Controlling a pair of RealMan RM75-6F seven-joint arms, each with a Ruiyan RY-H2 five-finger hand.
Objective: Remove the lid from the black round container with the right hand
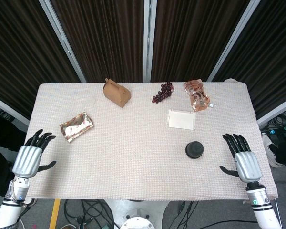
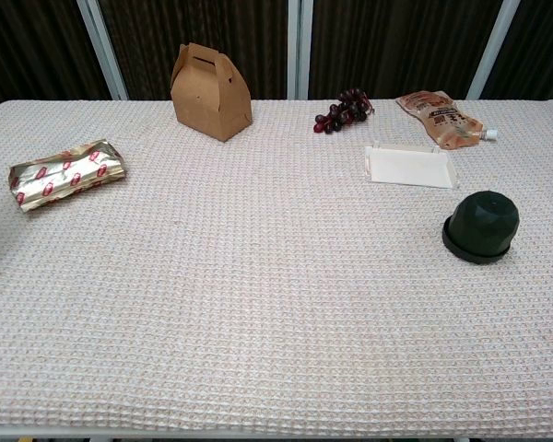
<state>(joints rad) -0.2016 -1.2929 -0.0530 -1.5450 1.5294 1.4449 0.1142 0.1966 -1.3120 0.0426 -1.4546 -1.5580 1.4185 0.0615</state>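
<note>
- We are viewing the black round container, which is sitting on the right half of the table, toward the near edge; in the chest view it is showing a domed lid still seated on a wider base.
- We are seeing the right hand hovering over the table's right near corner, fingers spread apart and holding nothing; it is lying to the right of the container, apart from it.
- We are seeing the left hand at the table's left near edge, fingers likewise spread and empty, well apart from the container.
- We are finding neither hand in the chest view.
- We are noting a white flat tray lying just behind the container, clear of it.
- We are noting a brown paper box with a handle standing at the far side, left of centre.
- We are noting a bunch of dark grapes lying at the far side near the centre.
- We are noting an orange spouted pouch lying to the right of the grapes.
- We are noting a shiny foil packet lying on the left half of the table.
</note>
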